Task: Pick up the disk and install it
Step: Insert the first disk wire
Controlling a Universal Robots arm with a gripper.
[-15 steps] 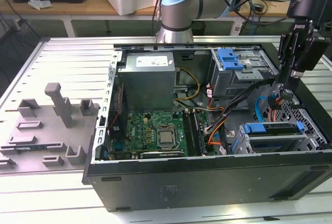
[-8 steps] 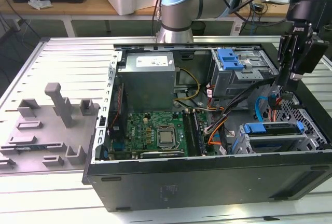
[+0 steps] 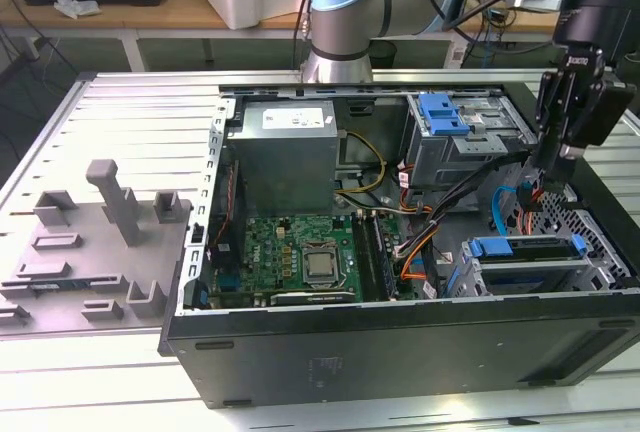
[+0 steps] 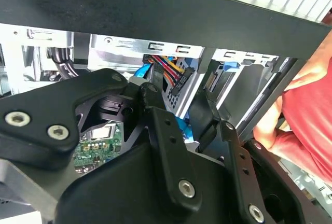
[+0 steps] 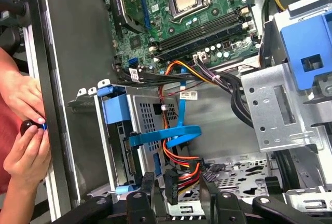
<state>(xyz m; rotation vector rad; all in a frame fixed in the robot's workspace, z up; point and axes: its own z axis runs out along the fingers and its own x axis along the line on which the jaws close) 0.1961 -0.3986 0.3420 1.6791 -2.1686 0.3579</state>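
Disk (image 3: pixel 520 249): flat slab in blue plastic rails, seated in grey sheet-metal cage (image 3: pixel 520 280). Gripper (image 5: pixel 179 185): black fingers apart, straddling a wired black connector (image 5: pixel 171 175). Contact likely.

A workshop lab: open computer case (image 3: pixel 400 352) on slotted table (image 3: pixel 130 112).

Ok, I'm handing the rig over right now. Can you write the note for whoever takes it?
Gripper: part-open, probably holding something, near the lower drive cage. In the first wrist view a wired connector shows between its fingers.
Disk: sits in that cage, at the exterior view's right, with its blue handle at the cage mouth.
Done: pick-up and insertion, by the look of it.
Left: I cannot tell whether the disk is fully seated or cabled.
Note: a person's hands are at the case wall.
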